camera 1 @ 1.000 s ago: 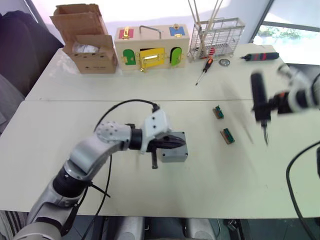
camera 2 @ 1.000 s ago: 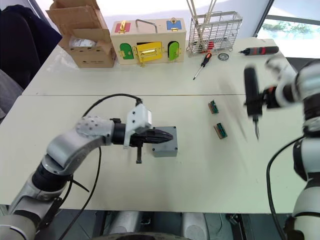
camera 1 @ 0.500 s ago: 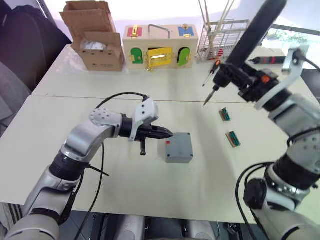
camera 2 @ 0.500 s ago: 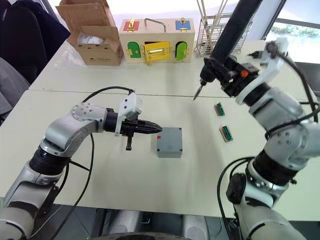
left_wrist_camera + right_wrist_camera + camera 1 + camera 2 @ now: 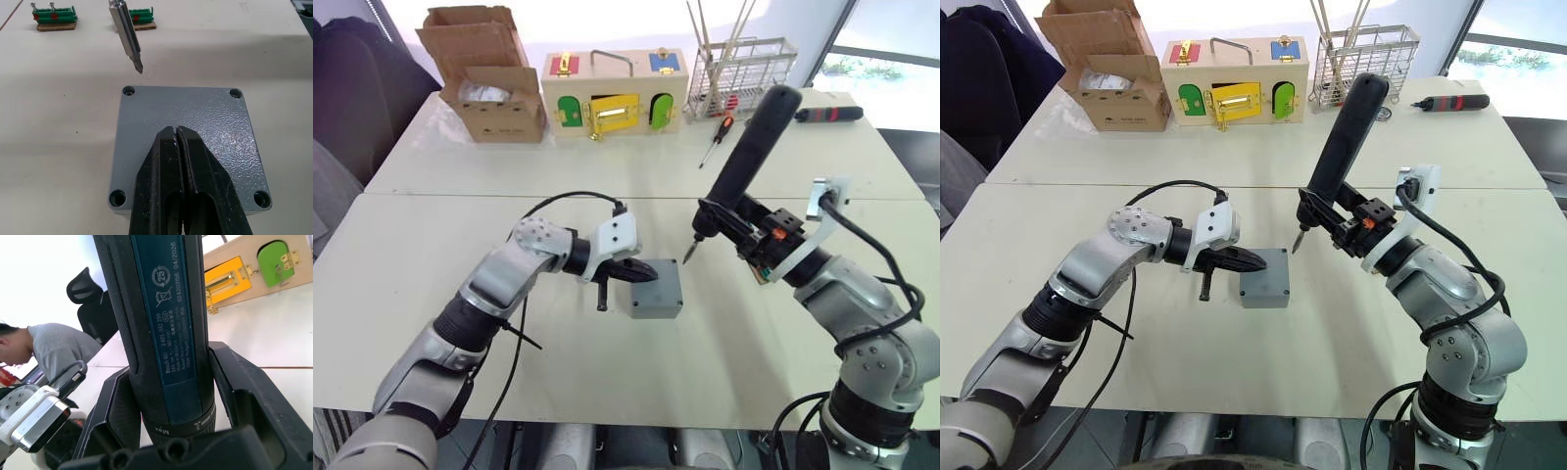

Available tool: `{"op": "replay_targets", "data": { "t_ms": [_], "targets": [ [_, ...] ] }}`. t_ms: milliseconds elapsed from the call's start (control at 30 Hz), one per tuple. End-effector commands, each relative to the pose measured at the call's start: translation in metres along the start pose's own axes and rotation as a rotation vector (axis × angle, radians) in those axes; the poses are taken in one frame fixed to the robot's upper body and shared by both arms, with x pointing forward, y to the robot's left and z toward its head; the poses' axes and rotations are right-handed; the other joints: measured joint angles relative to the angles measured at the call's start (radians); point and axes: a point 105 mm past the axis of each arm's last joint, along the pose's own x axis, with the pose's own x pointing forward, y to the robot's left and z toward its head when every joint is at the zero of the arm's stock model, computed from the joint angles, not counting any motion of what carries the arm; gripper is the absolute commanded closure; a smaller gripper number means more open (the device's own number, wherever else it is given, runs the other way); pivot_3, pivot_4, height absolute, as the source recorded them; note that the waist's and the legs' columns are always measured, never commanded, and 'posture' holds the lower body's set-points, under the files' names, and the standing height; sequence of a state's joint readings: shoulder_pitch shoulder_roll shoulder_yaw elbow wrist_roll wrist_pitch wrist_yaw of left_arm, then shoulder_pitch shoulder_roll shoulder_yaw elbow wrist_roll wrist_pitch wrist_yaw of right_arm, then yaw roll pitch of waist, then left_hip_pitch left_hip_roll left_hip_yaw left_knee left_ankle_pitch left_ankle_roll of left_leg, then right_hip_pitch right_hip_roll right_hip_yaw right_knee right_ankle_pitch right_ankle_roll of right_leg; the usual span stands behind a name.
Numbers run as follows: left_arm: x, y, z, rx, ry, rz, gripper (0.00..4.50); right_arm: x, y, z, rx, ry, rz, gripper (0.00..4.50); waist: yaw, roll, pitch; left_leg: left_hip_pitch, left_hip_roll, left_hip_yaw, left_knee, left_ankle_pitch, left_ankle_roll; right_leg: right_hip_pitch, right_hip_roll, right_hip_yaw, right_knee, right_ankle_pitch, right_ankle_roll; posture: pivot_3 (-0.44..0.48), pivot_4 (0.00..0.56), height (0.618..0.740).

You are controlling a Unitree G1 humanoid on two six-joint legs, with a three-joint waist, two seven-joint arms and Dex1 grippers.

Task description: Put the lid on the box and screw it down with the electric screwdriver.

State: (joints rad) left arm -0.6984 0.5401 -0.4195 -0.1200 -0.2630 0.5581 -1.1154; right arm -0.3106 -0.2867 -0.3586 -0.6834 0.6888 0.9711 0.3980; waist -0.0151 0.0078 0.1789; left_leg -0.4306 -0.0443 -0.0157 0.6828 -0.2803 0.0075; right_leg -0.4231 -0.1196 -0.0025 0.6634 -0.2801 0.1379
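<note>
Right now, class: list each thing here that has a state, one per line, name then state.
lid: seated on the box, its four corner holes without screws.
box: closed by the lid.
electric screwdriver: held tilted, bit above the table beside the box.
left hand: shut, over the lid.
right hand: gripping the screwdriver.
carton: open.

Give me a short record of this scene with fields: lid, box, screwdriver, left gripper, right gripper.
lid: seated on the box, corner holes visible
box: on the near table
electric screwdriver: tilted, bit down, tip in the air just beyond the lid's far corner
left gripper: shut, fingertips over the lid
right gripper: shut on the electric screwdriver's body
</note>
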Motion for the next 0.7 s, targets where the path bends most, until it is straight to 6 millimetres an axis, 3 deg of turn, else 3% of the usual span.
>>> {"op": "replay_targets", "data": {
  "t_ms": [33,700],
  "targets": [
    [0.002,-0.006,-0.012,-0.009,0.05,-0.023,4.5,-0.001,0.014,0.023,-0.053,-0.106,0.041,2.63,0.001,0.0,0.0,0.0,0.0,0.0,0.0,0.0,0.0,0.0,0.0,0.0,0.0,0.0,0.0,0.0,0.15,0.735],
    [0.0,-0.008,-0.015,-0.024,0.052,-0.003,4.5,0.008,0.014,0.009,-0.048,-0.064,0.043,2.63,0.002,0.0,0.0,0.001,0.0,-0.001,0.0,0.0,0.0,0.001,0.0,0.0,0.0,0.0,0.0,0.0,0.15,0.735]
  ]
}}
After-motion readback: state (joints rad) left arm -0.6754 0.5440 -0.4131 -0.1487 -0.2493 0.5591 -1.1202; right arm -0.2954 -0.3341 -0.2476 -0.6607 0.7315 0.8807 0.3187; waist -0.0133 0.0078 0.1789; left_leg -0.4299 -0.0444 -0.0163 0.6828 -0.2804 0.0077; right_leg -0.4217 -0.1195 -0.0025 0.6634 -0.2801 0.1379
